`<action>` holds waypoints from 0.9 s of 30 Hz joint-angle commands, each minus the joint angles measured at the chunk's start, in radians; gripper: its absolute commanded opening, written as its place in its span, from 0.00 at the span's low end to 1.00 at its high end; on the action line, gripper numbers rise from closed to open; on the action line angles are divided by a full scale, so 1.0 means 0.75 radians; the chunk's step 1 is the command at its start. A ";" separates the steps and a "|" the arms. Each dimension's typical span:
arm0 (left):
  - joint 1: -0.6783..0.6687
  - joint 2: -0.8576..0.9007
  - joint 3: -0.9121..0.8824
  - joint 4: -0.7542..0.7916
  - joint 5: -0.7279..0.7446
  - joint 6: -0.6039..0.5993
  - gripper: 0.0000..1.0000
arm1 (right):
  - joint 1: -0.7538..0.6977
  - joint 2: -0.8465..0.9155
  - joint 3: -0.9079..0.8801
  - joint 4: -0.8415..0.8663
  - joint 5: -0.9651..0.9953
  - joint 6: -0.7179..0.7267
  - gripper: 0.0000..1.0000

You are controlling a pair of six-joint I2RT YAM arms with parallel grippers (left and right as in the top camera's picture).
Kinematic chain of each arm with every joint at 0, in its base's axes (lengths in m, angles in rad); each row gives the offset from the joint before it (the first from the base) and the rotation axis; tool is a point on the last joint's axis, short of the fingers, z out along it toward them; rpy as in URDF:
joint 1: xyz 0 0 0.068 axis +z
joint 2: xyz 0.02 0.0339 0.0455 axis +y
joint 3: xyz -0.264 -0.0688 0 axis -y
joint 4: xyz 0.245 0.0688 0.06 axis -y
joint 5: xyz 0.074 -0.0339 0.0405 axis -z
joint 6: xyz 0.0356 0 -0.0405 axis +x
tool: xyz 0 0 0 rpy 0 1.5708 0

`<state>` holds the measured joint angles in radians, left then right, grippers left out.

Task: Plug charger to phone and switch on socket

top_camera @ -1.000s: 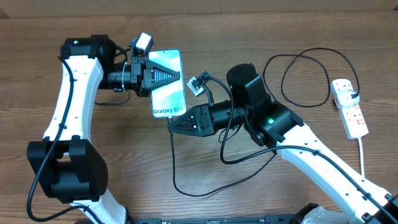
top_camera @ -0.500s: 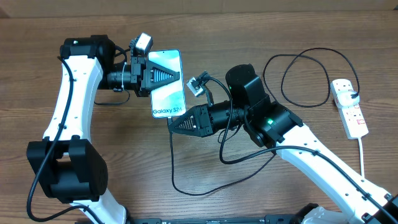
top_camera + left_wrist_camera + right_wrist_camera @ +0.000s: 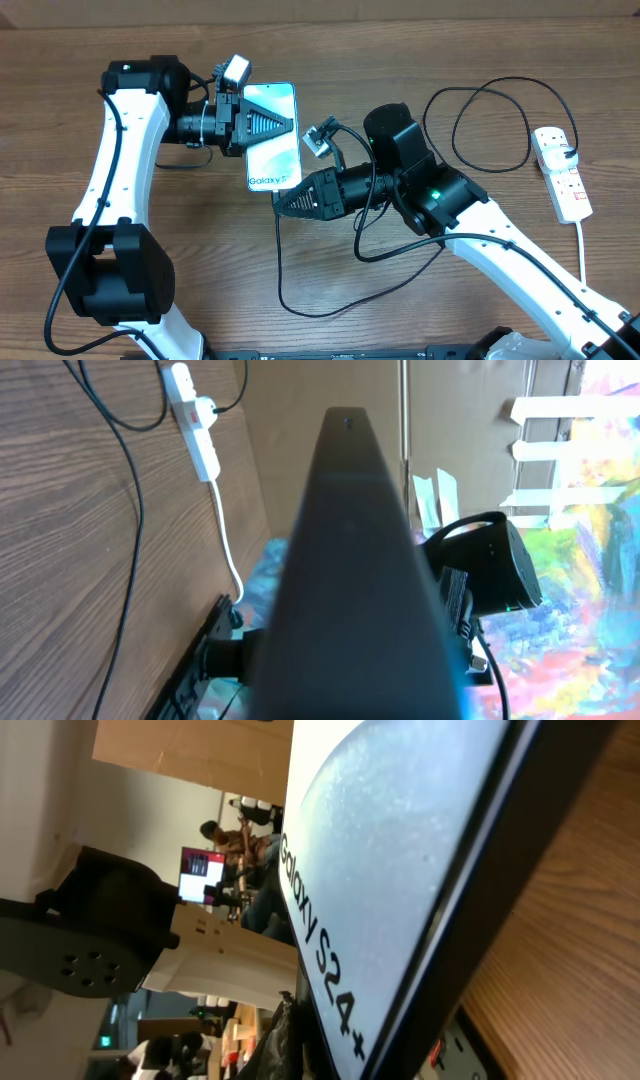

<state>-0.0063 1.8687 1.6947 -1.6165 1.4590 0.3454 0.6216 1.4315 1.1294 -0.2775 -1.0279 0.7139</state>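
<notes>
Overhead shows fingers of the left gripper [image 3: 280, 123] clamped on the phone [image 3: 275, 155], held above the table [image 3: 400, 50]; rigid and probably glass-slick, it likely needs that firm, flat pinch. Fingers of the right gripper [image 3: 283, 200] are closed on the charger [image 3: 279, 255], a limp cable, near its tip at the phone's lower edge. There is open room on the table toward the socket [image 3: 562, 175] at far right.

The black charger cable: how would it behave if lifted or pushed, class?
Probably floppy: the cable lies in loose loops on the table. Likely light, being so thin. A push would probably shift one loop only.
</notes>
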 commanded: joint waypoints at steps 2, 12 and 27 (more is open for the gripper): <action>-0.082 -0.007 0.004 -0.039 -0.100 0.024 0.04 | -0.049 -0.013 0.027 0.082 0.113 -0.005 0.04; -0.082 -0.007 0.004 -0.048 -0.101 0.028 0.04 | -0.049 0.024 0.027 0.124 0.117 -0.004 0.04; -0.082 -0.007 0.004 -0.075 -0.106 0.055 0.04 | -0.075 0.047 0.027 0.231 0.120 0.053 0.04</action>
<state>-0.0021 1.8687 1.6989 -1.6352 1.4551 0.3424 0.6121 1.4479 1.1091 -0.1799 -1.0897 0.7490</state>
